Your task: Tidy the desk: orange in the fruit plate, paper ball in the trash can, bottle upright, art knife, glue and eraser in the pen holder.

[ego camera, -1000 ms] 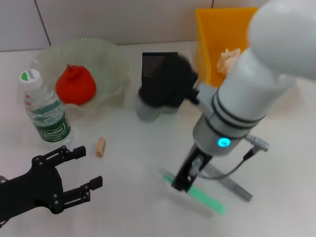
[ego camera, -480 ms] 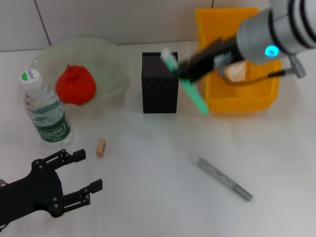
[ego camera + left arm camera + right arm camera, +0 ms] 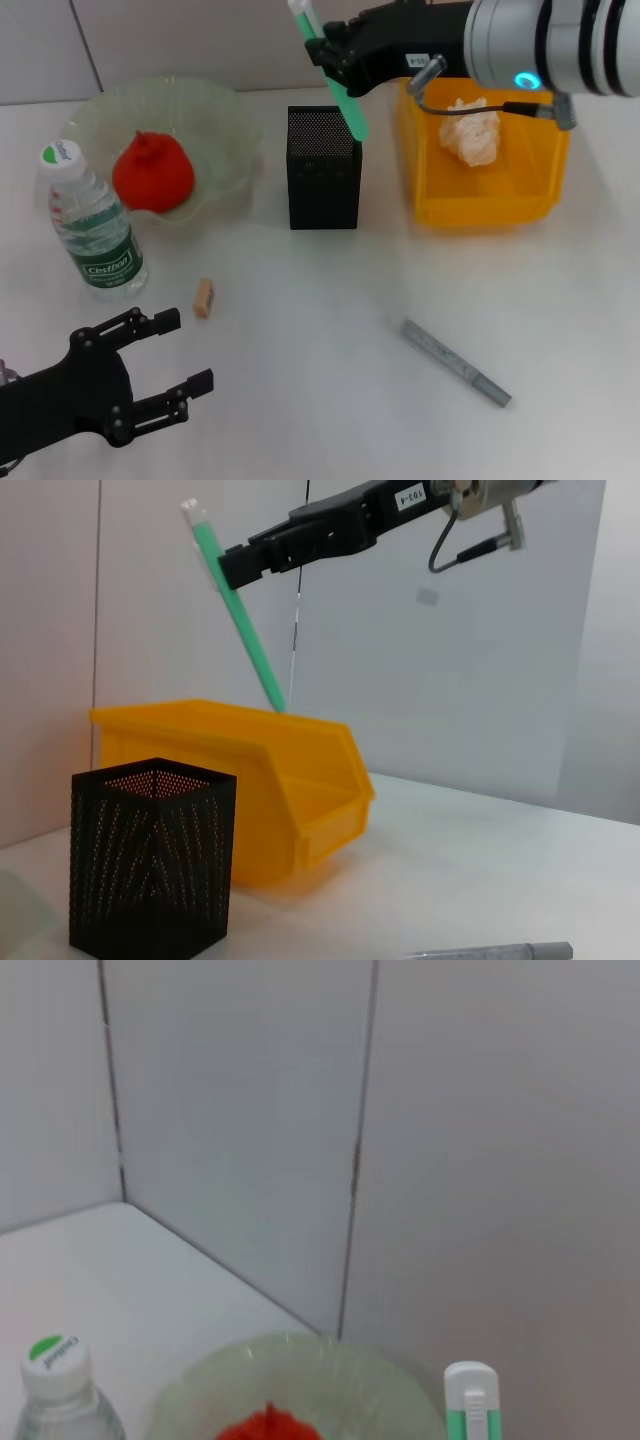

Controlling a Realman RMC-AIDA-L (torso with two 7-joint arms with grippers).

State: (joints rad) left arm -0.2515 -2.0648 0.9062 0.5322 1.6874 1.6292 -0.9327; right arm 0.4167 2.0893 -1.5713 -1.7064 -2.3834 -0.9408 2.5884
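Above the pen holder [image 3: 323, 168], right gripper [image 3: 335, 55] pinches a long green-and-white tool, likely the art knife [image 3: 330, 70], near its upper half. Knife hangs tilted, white-capped end up, lower tip over the holder's front corner on the trash can [image 3: 484, 190] side. From the left wrist view the tip [image 3: 272, 695] looks clear of the mesh rim, not yet inside.

Step in hand, as I read it: dropping the knife into the holder. Next move needs the tip shifted toward the holder's centre, the shaft brought closer to vertical, then lowered before release; at the present tilt it could catch the rim or slide out toward the trash can.

Holder: square black metal mesh, taller than wide, open top, standing upright, nothing visible inside from here.

Other items relative to the holder:
- orange [image 3: 152, 172] sits in the fruit plate [image 3: 225, 130], to the holder's left. Done.
- paper ball [image 3: 470, 132] lies inside the trash can, just right of the holder. Done.
- bottle [image 3: 94, 225] stands upright, left of the holder and past the plate. Done.
- eraser [image 3: 204, 297] lies on the desk, in front and left of the holder. Pending.
- grey stick [image 3: 456, 363], probably the glue, lies on the desk in front and right of the holder. Pending.

Left gripper [image 3: 175, 350] hovers low, front-left of the holder, near the eraser, fingers spread and empty.
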